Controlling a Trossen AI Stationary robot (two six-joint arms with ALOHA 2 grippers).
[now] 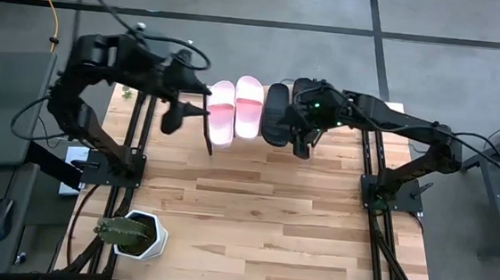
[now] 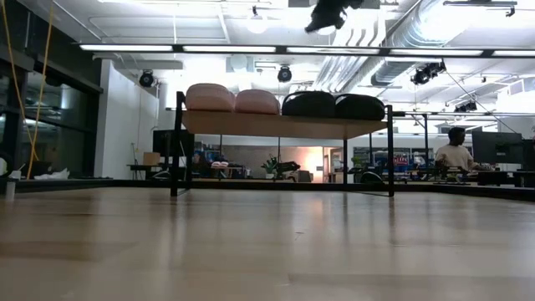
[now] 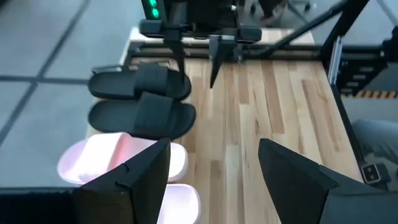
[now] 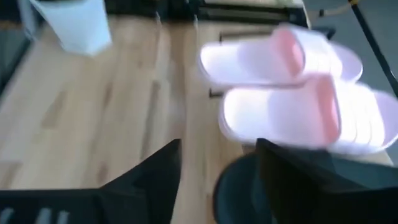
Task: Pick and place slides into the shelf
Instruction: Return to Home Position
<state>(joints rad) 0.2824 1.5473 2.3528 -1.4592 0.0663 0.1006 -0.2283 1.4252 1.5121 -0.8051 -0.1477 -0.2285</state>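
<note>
Left gripper (image 3: 214,168), dark wedge-shaped fingers (image 3: 143,180) spread and empty, hovered just beside two smooth pink slides (image 1: 222,111); right gripper (image 4: 217,168), likewise parted, hung over two matte black slides (image 1: 276,113). All four lay on the light-wood shelf (image 2: 284,125).

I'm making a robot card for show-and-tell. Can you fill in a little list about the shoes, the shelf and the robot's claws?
pink slides: two, side by side on the shelf
black slides: two, next to the pink pair
shelf: holds all four slides
left gripper: open, empty, by the pink slides
right gripper: open, empty, by the black slides
table: also has a potted cactus
</note>
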